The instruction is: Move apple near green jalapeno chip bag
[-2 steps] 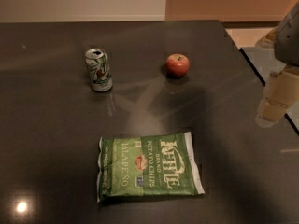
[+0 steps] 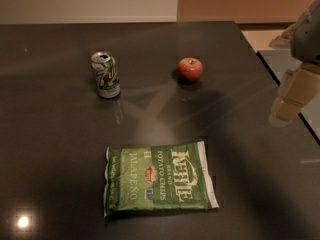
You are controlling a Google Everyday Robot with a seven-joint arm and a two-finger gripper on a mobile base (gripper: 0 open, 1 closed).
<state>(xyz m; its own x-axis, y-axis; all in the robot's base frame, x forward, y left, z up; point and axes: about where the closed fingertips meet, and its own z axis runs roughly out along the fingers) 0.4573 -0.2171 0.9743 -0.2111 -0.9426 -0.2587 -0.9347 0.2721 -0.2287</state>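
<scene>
Barely any change since a moment ago: pincer [image 2: 289, 104] hanging at much the same spot at far right, over the right edge of the bench [image 2: 60, 149], nothing seen in it; whether spread or pressed together, cannot tell. Apple [image 2: 190, 69] sitting upright toward the back, well apart from pincer and from bag [image 2: 159, 179], so task not yet begun. Bag lying flat near the front, lettering up, long side across the view. Can [image 2: 105, 75] standing upright at back left, apart from apple and off the straight line from apple to bag. Probably parked to the side ahead of a reach in for apple. Plenty of bare bench between apple and bag, and some right of bag too; bench edge nearer on that side, so probably safer to set apple down just behind bag.
</scene>
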